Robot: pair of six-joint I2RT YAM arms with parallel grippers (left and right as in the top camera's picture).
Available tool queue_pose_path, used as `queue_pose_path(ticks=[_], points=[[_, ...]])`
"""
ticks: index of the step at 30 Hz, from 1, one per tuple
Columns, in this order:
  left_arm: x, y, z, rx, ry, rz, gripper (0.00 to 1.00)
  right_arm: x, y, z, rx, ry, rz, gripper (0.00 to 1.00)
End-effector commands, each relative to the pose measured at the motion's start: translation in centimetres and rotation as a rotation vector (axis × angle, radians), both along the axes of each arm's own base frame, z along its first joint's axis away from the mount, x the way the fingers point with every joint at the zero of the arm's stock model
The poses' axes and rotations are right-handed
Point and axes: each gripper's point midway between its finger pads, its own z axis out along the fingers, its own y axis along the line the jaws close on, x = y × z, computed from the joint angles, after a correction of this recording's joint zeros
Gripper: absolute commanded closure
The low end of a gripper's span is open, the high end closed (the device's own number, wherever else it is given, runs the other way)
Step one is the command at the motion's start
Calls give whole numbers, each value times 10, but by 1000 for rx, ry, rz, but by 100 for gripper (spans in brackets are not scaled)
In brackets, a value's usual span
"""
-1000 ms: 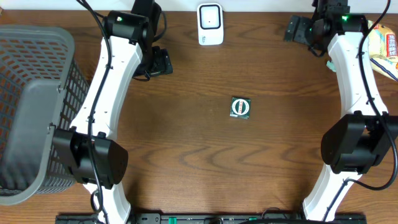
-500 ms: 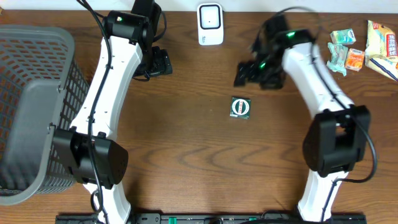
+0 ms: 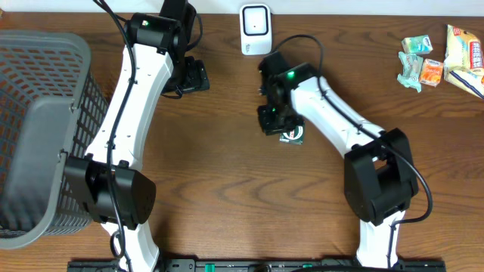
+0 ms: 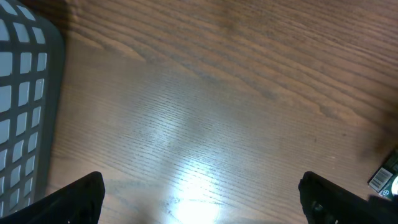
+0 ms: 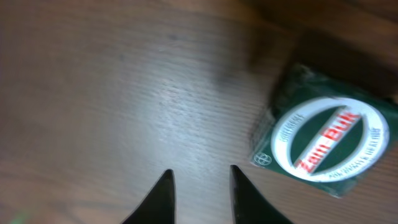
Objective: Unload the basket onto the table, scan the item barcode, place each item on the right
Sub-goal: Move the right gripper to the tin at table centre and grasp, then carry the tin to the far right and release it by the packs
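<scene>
left end effector (image 4: 202,193) is wide open over the bare surface (image 4: 205,93), next to the basket (image 4: 18,93). right end effector (image 5: 200,180) shows just a slim gap, gripping nothing. the packet (image 5: 326,140) lies flat just right of its fingers.

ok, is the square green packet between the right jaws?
No, the square green packet lies on the wooden table beside the right jaws, with bare wood between them.
</scene>
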Motion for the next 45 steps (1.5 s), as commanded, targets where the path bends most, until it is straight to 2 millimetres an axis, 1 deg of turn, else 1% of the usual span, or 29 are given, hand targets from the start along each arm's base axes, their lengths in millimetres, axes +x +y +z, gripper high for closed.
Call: queue_pose_path(ticks=[1, 5, 7, 9, 14, 16, 18, 20, 21, 22, 23, 24, 25, 26, 27, 29, 30, 32, 34, 35, 38, 41, 43, 45], points=[[0, 3, -3, 15, 10, 2, 2, -4, -2, -16, -43, -5, -21, 87], [0, 3, -3, 15, 10, 2, 2, -1, 1, -34, -25, -36, -25, 98], [0, 3, -3, 15, 10, 2, 2, -1, -3, -43, -25, -42, -41, 99], [0, 3, -3, 15, 10, 2, 2, 1, -14, -47, -59, -47, -89, 99], [0, 3, -3, 15, 10, 2, 2, 12, -39, -48, -145, -86, -120, 99], [0, 3, -3, 15, 10, 2, 2, 18, -66, -47, -250, -114, -142, 97], [0, 3, -3, 15, 10, 2, 2, 25, -109, -42, -408, -145, -210, 95], [0, 3, -3, 15, 10, 2, 2, 32, -168, -26, -610, -194, -332, 94], [0, 3, -3, 15, 10, 2, 2, 35, -195, -16, -696, -217, -385, 94], [0, 3, -3, 15, 10, 2, 2, 39, -227, -1, -785, -235, -443, 93], [0, 3, -3, 15, 10, 2, 2, 42, -250, 10, -816, -228, -488, 92], [0, 3, -3, 15, 10, 2, 2, 44, -261, 15, -810, -218, -521, 92], [0, 3, -3, 15, 10, 2, 2, 47, -272, 19, -766, -196, -575, 95], [0, 3, -3, 15, 10, 2, 2, 51, -277, 21, -684, -166, -610, 99], [0, 3, -3, 15, 10, 2, 2, 55, -276, 21, -596, -138, -618, 99], [0, 3, -3, 15, 10, 2, 2, 66, -260, 19, -330, -78, -576, 99], [0, 3, -3, 15, 10, 2, 2, 72, -241, 21, -140, -51, -519, 99], [0, 3, -3, 15, 10, 2, 2, 75, -216, 28, 95, -29, -437, 99], [0, 3, -3, 15, 10, 2, 2, 74, -194, 37, 266, -17, -356, 99], [0, 3, -3, 15, 10, 2, 2, 71, -187, 38, 304, -5, -331, 99], [0, 3, -3, 15, 10, 2, 2, 58, -178, 34, 283, 47, -310, 99], [0, 3, -3, 15, 10, 2, 2, 43, -175, 19, 180, 91, -287, 99], [0, 3, -3, 16, 9, 2, 2, 37, -180, 5, 73, 101, -304, 99], [0, 3, -3, 15, 10, 2, 2, 33, -197, -10, -81, 96, -390, 99]])
